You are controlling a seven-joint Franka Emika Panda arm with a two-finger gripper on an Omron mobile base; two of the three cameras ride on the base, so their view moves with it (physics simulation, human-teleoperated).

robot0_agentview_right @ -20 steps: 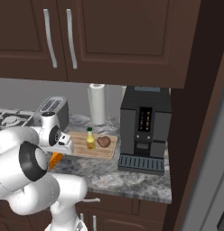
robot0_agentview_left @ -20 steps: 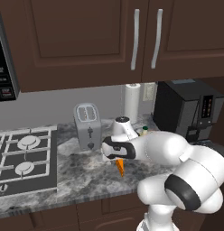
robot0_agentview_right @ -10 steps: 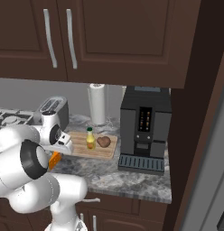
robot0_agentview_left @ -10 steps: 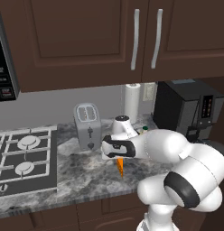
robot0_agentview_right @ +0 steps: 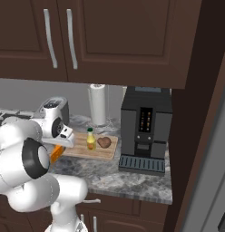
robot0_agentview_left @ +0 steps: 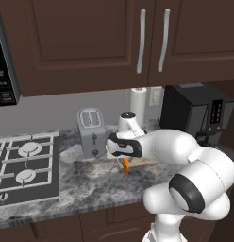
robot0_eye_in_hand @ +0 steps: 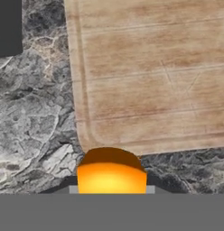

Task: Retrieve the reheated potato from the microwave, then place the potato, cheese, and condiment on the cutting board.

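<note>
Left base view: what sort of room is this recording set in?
A simulated home kitchen, going by the gas stove set into the granite counter, the silver toaster and the dark wood cabinets overhead.

So the bench [robot0_agentview_left: 86,182] is a grey-and-white mottled stone slab over dark brown cabinets. Sitting right on it: a black gas hob with silver burners [robot0_agentview_left: 24,170] on the left, a silver two-slot toaster [robot0_agentview_left: 92,132] beside it, a white paper towel roll [robot0_agentview_right: 98,104] at the back wall, and a tall black coffee machine [robot0_agentview_right: 145,129] on the right. A light tan wooden cutting board with lengthwise grain [robot0_agentview_right: 94,148] lies flat between toaster and coffee machine.
</note>
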